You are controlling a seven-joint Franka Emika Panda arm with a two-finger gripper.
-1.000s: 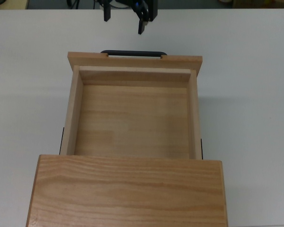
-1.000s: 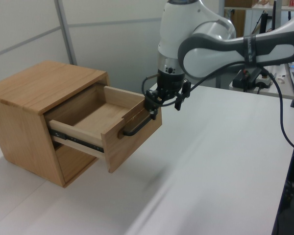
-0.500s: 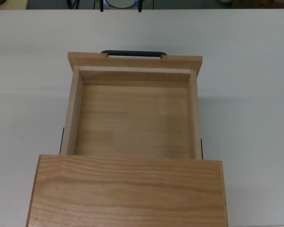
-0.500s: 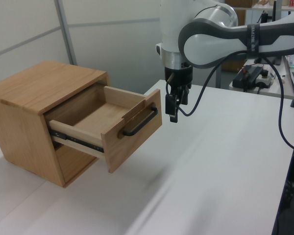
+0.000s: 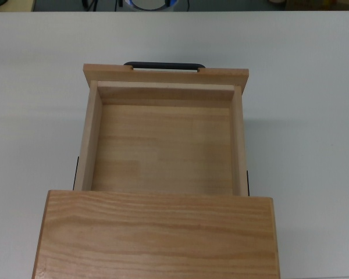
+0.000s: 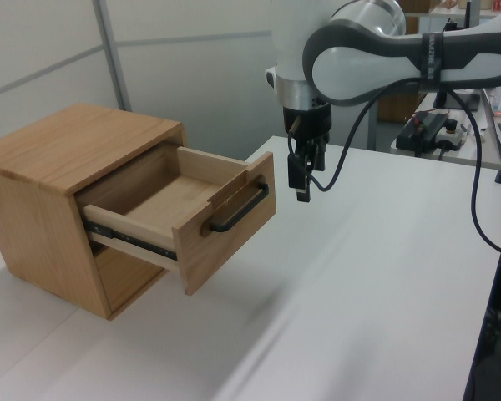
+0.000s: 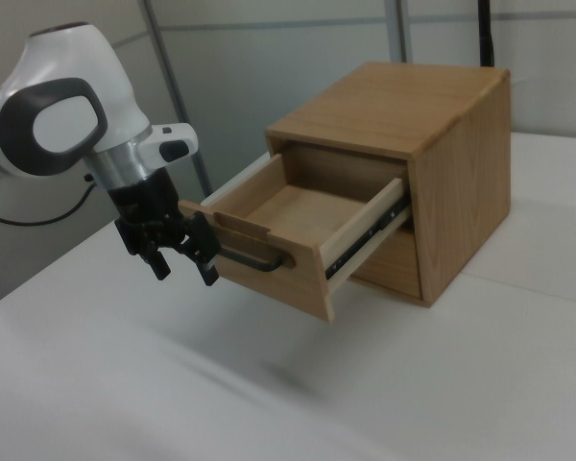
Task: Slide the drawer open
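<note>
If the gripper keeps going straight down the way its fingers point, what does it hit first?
Likely the bare table. The gripper hangs open, pointing down, clear of the drawer and its handle, though depth is uncertain.

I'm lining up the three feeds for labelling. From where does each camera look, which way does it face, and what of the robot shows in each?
Top view: overhead, looking straight down on the open drawer and cabinet top; only a bit of the robot shows, at the top edge.
Left view: beside the table, facing the drawer's handle; arm and gripper show, clear of the handle.
Right view: from the opposite side, facing the drawer front; gripper with fingers apart.
All three views share the drawer; the two side views share the gripper.
</note>
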